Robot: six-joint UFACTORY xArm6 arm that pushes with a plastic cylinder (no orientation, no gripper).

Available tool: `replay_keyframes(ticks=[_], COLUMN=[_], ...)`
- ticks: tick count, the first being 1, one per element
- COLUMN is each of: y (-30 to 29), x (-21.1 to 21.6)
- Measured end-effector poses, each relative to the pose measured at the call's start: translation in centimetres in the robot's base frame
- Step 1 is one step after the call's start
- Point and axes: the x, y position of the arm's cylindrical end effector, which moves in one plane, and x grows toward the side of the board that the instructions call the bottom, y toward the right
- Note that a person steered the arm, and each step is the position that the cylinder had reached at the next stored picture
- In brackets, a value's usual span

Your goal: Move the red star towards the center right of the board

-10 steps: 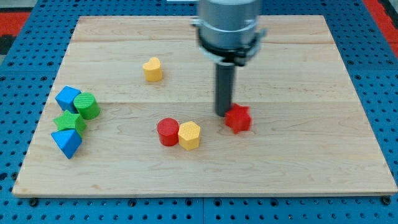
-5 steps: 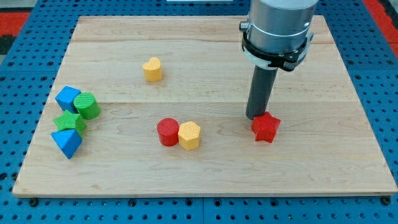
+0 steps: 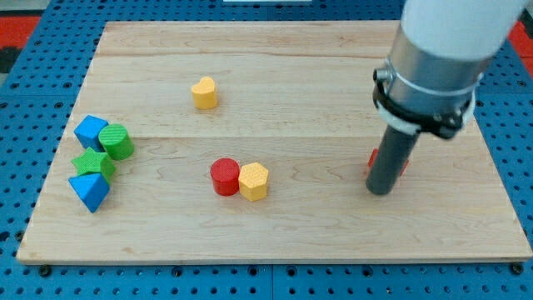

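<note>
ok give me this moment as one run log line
my tip: on wooden board, view's right | red star: mostly hidden behind rod, right of centre | red cylinder touching yellow hexagonal block

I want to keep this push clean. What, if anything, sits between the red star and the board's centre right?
Nothing visible does. The red star block, mostly hidden behind the dark rod, already lies in the wooden board's right half. My tip sits at its lower left.

Red cylinder (image 3: pixel 224 177) touches yellow hexagon (image 3: pixel 254 181).
</note>
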Motion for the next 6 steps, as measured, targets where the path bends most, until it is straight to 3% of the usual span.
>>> replay_keyframes(ticks=[1,2,3,4,5,6], y=[3.9,5.1,3.1,3.2,0.6,-7.7], x=[-2.6,-2.2,-7.0,-7.4,1.8,9.9])
